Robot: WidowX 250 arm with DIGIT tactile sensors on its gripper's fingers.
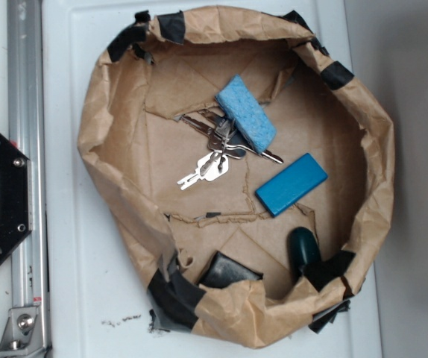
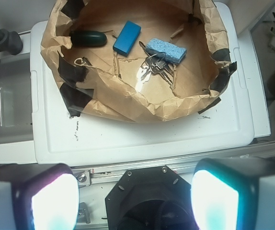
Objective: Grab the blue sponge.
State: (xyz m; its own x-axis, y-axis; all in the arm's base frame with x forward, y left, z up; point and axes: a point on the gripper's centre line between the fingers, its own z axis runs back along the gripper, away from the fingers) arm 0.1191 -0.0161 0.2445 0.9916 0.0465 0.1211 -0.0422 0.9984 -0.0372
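The blue sponge, light sky-blue and porous, lies inside the brown paper basin, resting on one end of a bunch of keys. My gripper is open, its two glowing fingertips wide apart with nothing between them. In the wrist view it hangs well short of the basin, over the black robot base, far from the sponge. The exterior view does not show the gripper.
A darker smooth blue block lies beside the keys. A dark green rounded object and a black object sit near the basin wall. The basin stands on a white surface beside a metal rail.
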